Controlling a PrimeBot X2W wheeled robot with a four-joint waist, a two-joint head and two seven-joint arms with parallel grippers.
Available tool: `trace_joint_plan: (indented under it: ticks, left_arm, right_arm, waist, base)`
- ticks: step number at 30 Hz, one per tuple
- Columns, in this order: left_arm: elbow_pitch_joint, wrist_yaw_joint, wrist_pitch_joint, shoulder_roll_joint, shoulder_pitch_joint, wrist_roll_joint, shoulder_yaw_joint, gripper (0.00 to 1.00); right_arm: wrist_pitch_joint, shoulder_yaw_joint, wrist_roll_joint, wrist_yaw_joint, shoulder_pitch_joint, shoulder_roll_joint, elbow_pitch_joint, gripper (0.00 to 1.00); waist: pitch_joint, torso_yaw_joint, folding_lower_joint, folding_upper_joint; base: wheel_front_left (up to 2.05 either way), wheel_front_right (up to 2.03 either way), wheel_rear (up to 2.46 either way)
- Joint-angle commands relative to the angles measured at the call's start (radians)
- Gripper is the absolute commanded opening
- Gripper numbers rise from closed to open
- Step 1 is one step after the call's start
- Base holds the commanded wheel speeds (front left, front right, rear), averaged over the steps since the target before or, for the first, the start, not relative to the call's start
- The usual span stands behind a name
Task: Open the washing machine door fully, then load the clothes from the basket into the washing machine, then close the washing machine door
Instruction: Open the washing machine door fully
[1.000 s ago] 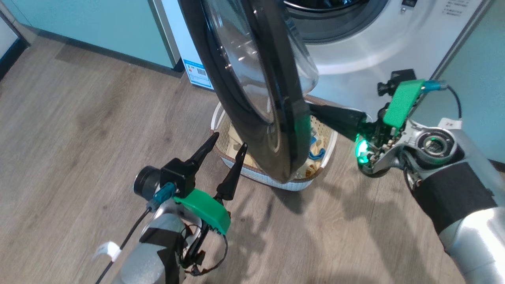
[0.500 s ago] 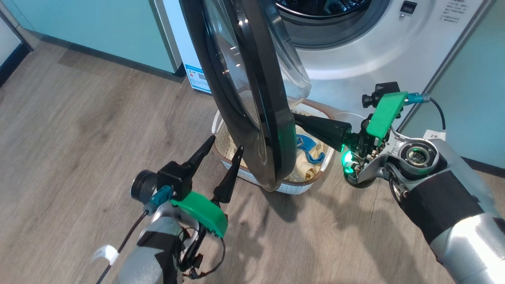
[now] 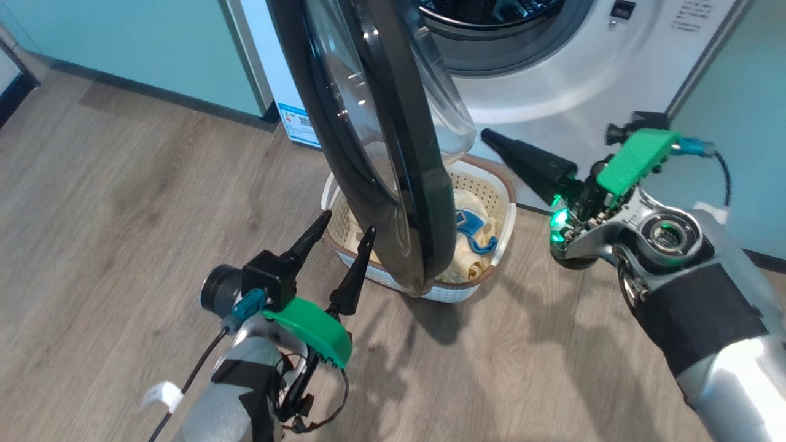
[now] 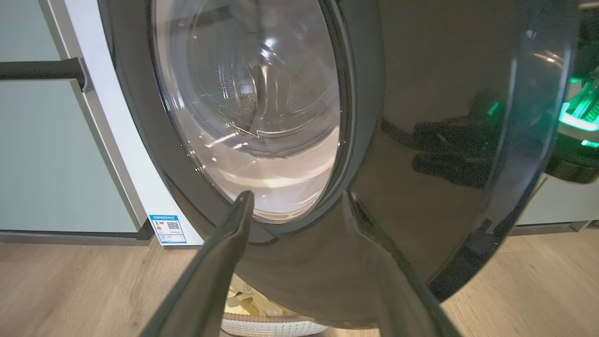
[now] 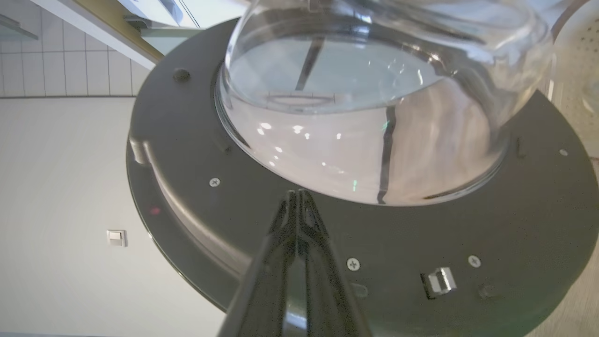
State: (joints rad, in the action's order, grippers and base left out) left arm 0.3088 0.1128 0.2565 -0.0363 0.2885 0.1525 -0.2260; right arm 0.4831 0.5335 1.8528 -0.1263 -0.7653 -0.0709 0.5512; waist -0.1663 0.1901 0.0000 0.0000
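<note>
Washing machine door (image 3: 424,202) stands between left hand (image 3: 349,222), spread wide and empty, and right hand (image 3: 487,133), pinched together.

floor (image 3: 110,184): grey-brown wood-look planks running from near to far, with soft shadows near the middle
basket (image 3: 442,291): stands on the planks at the middle, just in front of the washing machine
washing machine (image 3: 552,92): far side, right of middle, white front reaching down to the floor
cabinet (image 3: 123,43): pale teal, far left, a dark plinth where it meets the floor
</note>
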Motion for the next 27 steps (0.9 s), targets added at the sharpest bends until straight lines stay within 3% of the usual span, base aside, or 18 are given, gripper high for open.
trace_joint_plan:
  ticks: [1,12,13,14,15,21,24,27]
  left_arm:
    - [-0.026,0.003,0.005,-0.014,0.019,-0.01,0.039,1.0]
    - [-0.023,0.003,0.005,-0.014,0.013,-0.016,0.055,1.0]
    - [-0.023,0.003,0.005,-0.014,0.013,-0.016,0.055,1.0]
    - [-0.024,0.003,0.005,-0.014,0.014,-0.017,0.056,1.0]
    - [-0.024,0.003,0.005,-0.014,0.014,-0.017,0.057,1.0]
    - [-0.026,0.004,0.005,-0.014,0.015,-0.019,0.067,1.0]
    - [-0.027,0.004,0.005,-0.014,0.014,-0.021,0.076,1.0]
    - [-0.03,0.004,0.005,-0.014,0.013,-0.024,0.086,1.0]
  right_arm:
    - [-0.024,-0.015,-0.018,-0.004,0.009,0.009,-0.043,0.0]
    - [-0.303,-0.102,-0.253,-0.004,0.106,-0.028,-0.237,0.0]
    - [-0.338,-0.102,-0.286,-0.004,0.113,-0.034,-0.255,0.32]
    - [-0.373,-0.098,-0.322,-0.004,0.118,-0.04,-0.275,0.93]
    - [-0.411,-0.098,-0.35,-0.004,0.126,-0.041,-0.294,1.0]
    - [-0.69,-0.042,-0.618,-0.004,0.155,-0.112,-0.344,1.0]
    - [-0.739,-0.043,-0.793,-0.004,0.161,-0.146,-0.328,1.0]
    - [-0.744,-0.15,-1.005,-0.004,0.188,-0.138,-0.361,1.0]
  waist:
    - [0.002,-0.004,0.0,0.0]
    - [0.009,-0.041,0.0,0.0]
    - [0.008,-0.043,0.0,0.0]
    - [0.008,-0.045,0.0,0.0]
    - [0.007,-0.046,0.0,0.0]
    - [0.008,-0.054,0.0,0.0]
    - [0.009,-0.061,0.0,0.0]
    - [0.01,-0.067,0.0,0.0]
  base:
    - [0.0,0.0,0.0]
    - [0.0,0.0,0.0]
    - [0.0,0.0,0.0]
    - [0.0,0.0,0.0]
    - [0.0,0.0,0.0]
    - [0.0,0.0,0.0]
    - [0.0,0.0,0.0]
    - [0.0,0.0,0.0]
